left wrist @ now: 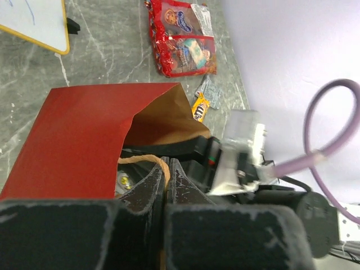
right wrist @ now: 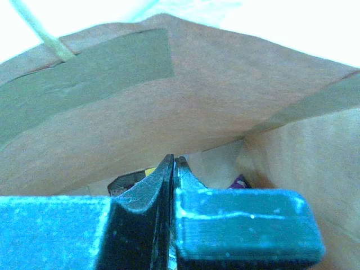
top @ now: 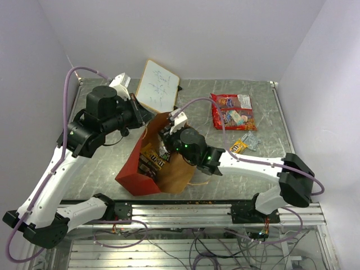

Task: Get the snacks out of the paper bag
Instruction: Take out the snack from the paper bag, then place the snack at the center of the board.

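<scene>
Right gripper (right wrist: 171, 163) was deep inside the paper bag (top: 132, 174), its jaws pressed together with brown kraft walls on every side. Whether a wrapper was pinched between them could not be told. Left gripper (left wrist: 167, 167) was also closed, clamped at the bag's rim, where the tan loop handle (left wrist: 143, 160) ran into its tips.

Beneath everything lay the grey marbled surface (top: 261, 118). The paper bag sat tilted near the front edge of the surface, between the two arms. Its red outside faced the left arm and its mouth gaped upward and towards the right arm.

A white board (top: 158, 85) with a yellow edge leaned at the back, just beyond the bag. To the right of the bag, well apart from it, the large red candy bag (top: 232, 111) lay flat on the surface.

Dark brown and yellow packets (top: 151, 158) showed inside the bag's mouth, just beside the right gripper. Nearer the right arm lay a small yellow packet (top: 238, 147), with a silver packet (top: 251, 142) just beside it, both out on the surface.
</scene>
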`<state>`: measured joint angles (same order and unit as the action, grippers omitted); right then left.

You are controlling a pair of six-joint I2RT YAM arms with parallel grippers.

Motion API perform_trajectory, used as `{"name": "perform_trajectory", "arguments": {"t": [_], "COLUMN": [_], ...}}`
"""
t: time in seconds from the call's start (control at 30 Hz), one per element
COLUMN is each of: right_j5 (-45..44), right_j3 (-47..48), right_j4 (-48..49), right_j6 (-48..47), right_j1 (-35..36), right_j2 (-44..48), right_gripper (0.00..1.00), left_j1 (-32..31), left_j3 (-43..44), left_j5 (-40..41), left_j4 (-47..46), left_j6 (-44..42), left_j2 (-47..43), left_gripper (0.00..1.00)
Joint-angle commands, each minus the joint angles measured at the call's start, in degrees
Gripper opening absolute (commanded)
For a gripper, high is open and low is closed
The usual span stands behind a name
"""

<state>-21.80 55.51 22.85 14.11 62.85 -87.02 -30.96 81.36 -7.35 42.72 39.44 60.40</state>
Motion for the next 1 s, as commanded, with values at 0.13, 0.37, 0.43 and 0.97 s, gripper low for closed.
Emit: {"name": "perform_trajectory", "arguments": {"t": [0.13, 0.37, 0.43, 0.97], "right_j5": [-3.47, -21.47, -26.58, -15.38], "right_j3": [7.21, 15.39, 18.53, 7.29], "right_j4": [-16.58, -23.16, -26.22, -58.25], "right_j6": [-10.47, -18.76, -18.79, 9.37], "right_j1": [0.16, -0.38, -2.01, -30.13], "right_j2": [11.14, 17.45, 16.98, 15.02], "right_gripper": [0.00, 0.00, 0.00, 0.00], "left_j1": [-0.16, 0.82, 1.25, 3.47], "left_j3": [5.12, 9.25, 11.28, 25.15], "left_j5": [8.46, 10.98, 11.46, 15.93], "left_j4": [3.54, 7.11, 9.30, 17.86], "left_j6": [-5.16, -10.48, -11.33, -21.23], "left_j2": [2.12, 4.14, 4.85, 9.01], "left_gripper": [0.07, 0.07, 0.07, 0.07]}}
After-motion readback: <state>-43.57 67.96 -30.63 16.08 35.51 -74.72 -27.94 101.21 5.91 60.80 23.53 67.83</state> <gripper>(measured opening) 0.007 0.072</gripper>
